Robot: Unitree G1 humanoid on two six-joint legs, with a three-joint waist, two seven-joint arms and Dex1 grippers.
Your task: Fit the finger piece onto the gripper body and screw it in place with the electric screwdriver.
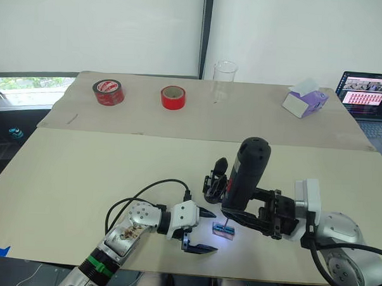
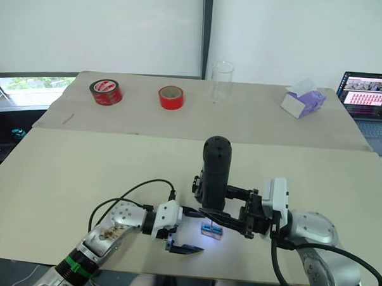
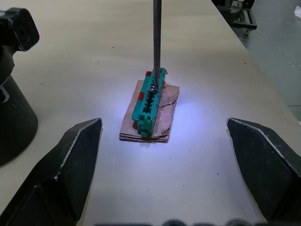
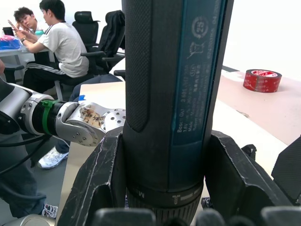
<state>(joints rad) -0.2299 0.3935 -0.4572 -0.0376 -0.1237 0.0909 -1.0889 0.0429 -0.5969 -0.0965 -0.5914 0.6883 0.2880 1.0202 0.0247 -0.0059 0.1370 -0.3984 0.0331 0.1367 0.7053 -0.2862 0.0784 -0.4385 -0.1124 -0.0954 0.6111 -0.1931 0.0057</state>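
Note:
My right gripper (image 1: 242,208) is shut on the electric screwdriver (image 1: 248,174), a dark cylinder held upright with its rounded end up. Its thin metal bit (image 3: 156,42) points down, and the lit tip touches a small green block (image 3: 150,101) lying on a brown card. The gripper body (image 1: 215,181), black with a pointed finger sticking up, stands on the table just behind the screwdriver. My left gripper (image 1: 201,231) rests low on the table, open, its fingers (image 3: 70,165) pointing at the green block without touching it. The finger piece as a loose part is out of view.
Two red tape rolls (image 1: 108,92) (image 1: 173,97), a clear cup (image 1: 224,78) and a tissue box (image 1: 305,100) stand at the table's far side. A laptop (image 1: 367,94) sits at the far right. People sit on chairs (image 4: 56,42) beyond the table.

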